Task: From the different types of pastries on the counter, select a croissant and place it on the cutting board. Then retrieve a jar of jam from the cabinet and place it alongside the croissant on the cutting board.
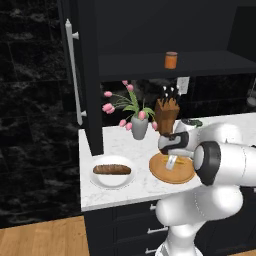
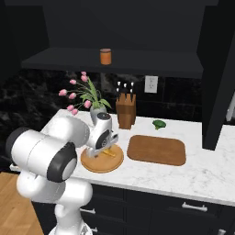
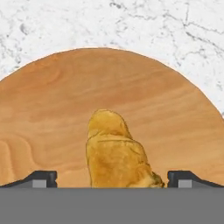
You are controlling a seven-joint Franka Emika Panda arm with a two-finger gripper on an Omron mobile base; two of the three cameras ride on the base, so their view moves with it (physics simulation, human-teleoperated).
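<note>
as i held the gripper wide open astride the croissant on the round wooden plate, nothing was gripped; the cutting board lay bare and the jar of jam sat on the cabinet shelf.

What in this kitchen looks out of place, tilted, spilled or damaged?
Nothing stands out. The croissant lies on the round wooden plate, the cutting board is bare, and the jar of jam stands upright on the cabinet shelf.

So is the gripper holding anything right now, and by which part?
Nothing is held. The gripper is open, its fingertips on either side of the croissant on the round wooden plate.
</note>
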